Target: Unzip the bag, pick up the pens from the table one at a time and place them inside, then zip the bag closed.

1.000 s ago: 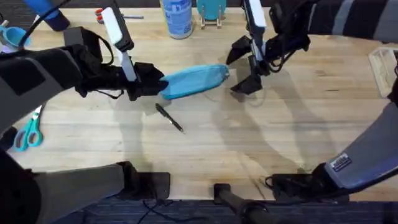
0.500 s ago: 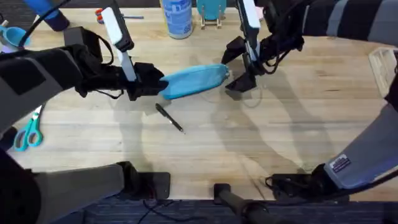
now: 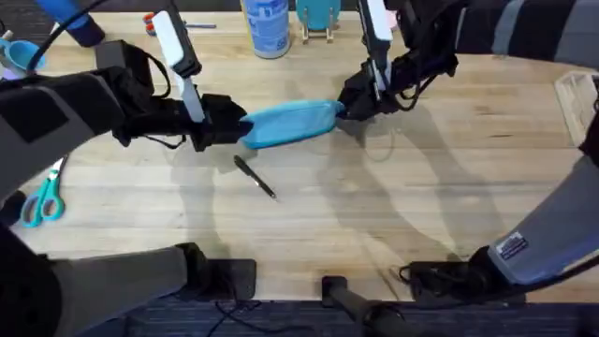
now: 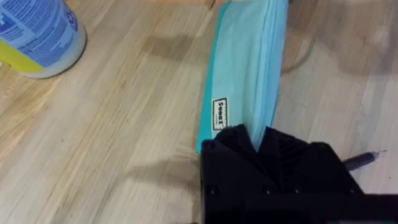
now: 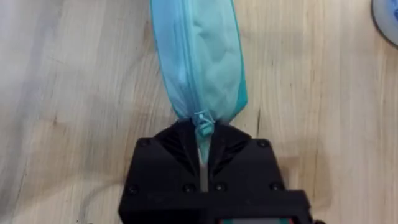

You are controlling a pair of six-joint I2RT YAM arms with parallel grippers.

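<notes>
The light-blue bag (image 3: 290, 122) lies across the middle of the table (image 3: 393, 206), its zipper closed along its length. My left gripper (image 3: 234, 126) is shut on the bag's left end, as the left wrist view confirms where the black fingers (image 4: 233, 146) pinch the bag (image 4: 245, 74). My right gripper (image 3: 348, 105) is at the bag's right end. In the right wrist view it (image 5: 203, 146) is shut on the zipper pull (image 5: 202, 121) of the bag (image 5: 202, 56). One dark pen (image 3: 255, 176) lies just in front of the bag; its end (image 4: 360, 162) shows beside the left fingers.
A blue-and-white cylindrical container (image 3: 267, 23) stands behind the bag, also seen as a container (image 4: 34, 34) from the left wrist. Teal scissors (image 3: 42, 201) lie at the left edge. A clear box (image 3: 576, 94) sits at the far right. Bare wood stretches in front of the pen.
My right gripper has moved slightly left onto the bag's right end and closed on the zipper pull. The left gripper, bag and pen have stayed put.
</notes>
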